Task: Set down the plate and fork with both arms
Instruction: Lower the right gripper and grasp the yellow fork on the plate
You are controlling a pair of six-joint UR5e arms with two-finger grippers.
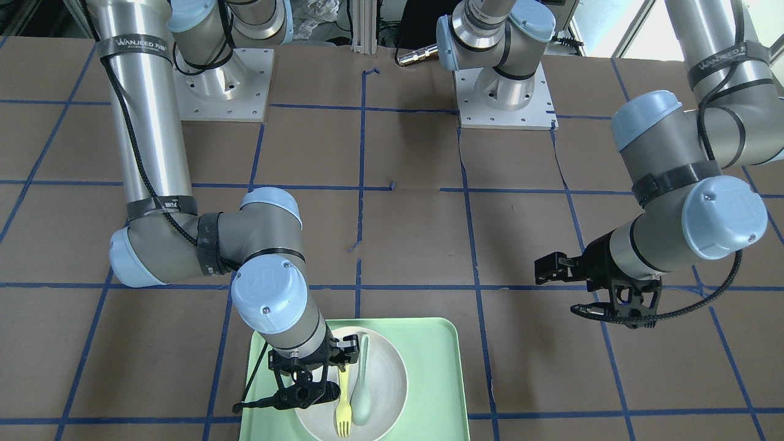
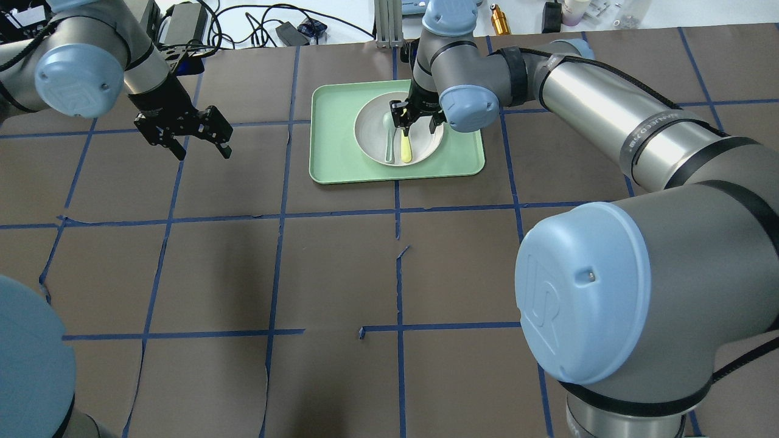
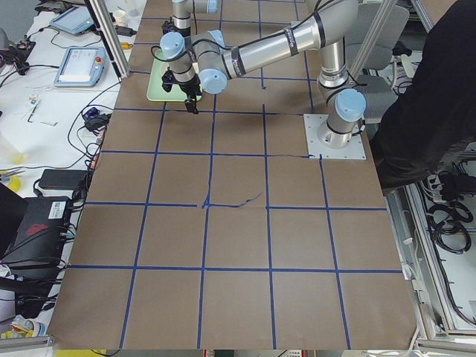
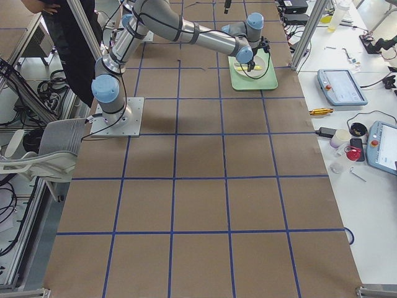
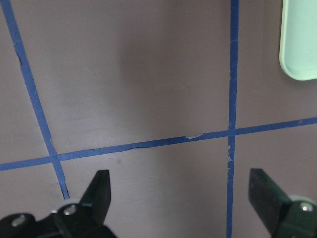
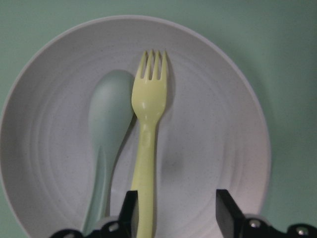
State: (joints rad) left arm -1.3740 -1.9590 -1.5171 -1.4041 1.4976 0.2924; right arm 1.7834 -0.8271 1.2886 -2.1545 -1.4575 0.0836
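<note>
Right pincer point(image 6: 176, 198): jaws apart, held low over the plate point(image 6: 213, 124). The plate sits inside the green tray point(image 2: 335, 140), well within its rim. The fork point(image 6: 148, 114) lies flat on the plate with its tines pointing away from my wrist. Its handle runs back between my two fingers, much nearer one than the other. Whether that finger touches it, I cannot tell. A grey-green spoon point(image 6: 109, 114) lies on the plate right against the fork, pointing the same way.

Left pincer point(image 5: 178, 173): jaws spread wide, only table point(image 2: 335, 274) showing between them. It hangs over brown paper and blue tape lines, well apart from the tray, off its left side. Just one tray corner shows at the edge of my left wrist view.
</note>
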